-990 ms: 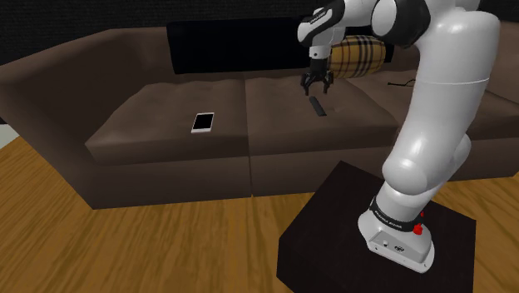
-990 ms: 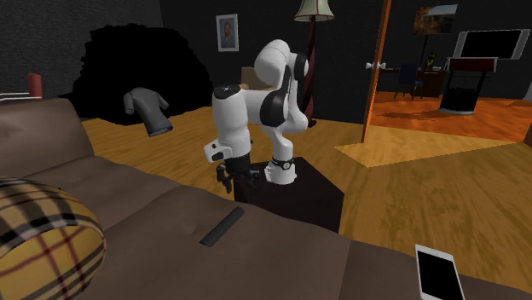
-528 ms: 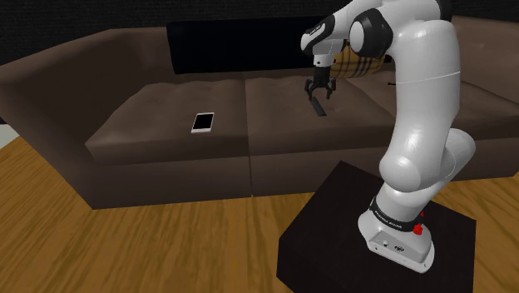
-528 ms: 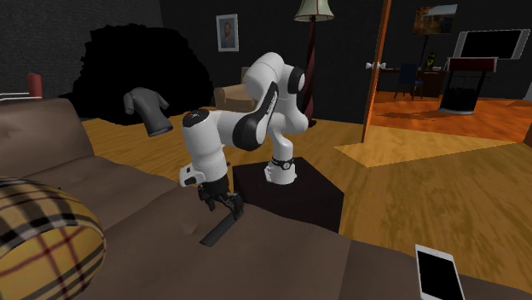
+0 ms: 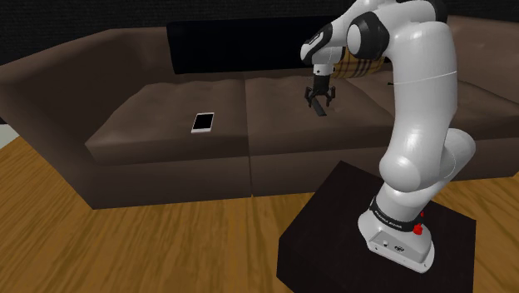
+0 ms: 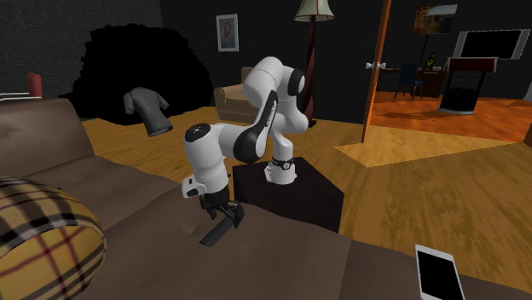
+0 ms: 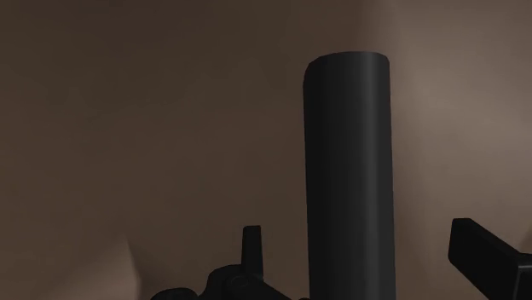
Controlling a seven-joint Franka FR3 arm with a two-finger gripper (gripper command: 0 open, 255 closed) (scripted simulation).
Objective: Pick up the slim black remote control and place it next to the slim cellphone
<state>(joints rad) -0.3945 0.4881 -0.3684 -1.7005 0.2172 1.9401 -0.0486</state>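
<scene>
The slim black remote (image 5: 317, 108) lies on the brown sofa's seat, a long dark bar (image 7: 349, 162) in the wrist view. My gripper (image 5: 319, 99) is down over its near end, open, with one fingertip (image 7: 251, 245) on either side of the remote and not touching it. In the second exterior view the gripper (image 6: 221, 212) hangs just above the remote (image 6: 216, 232). The slim cellphone (image 5: 203, 122), white-edged with a black screen, lies flat on the neighbouring seat cushion towards the shoulder view's left, and sits at the lower right (image 6: 438, 274) in the second exterior view.
A yellow plaid cushion (image 6: 43, 234) rests on the sofa (image 5: 158, 96) just behind the remote, partly hidden by the arm (image 5: 416, 100). My dark box stand (image 5: 341, 225) is on the wooden floor in front of the sofa. A floor lamp (image 6: 312, 51) stands behind.
The arm has reached out and come down. The open gripper has dropped from above the remote to straddle its near end. Remote and cellphone have not moved.
</scene>
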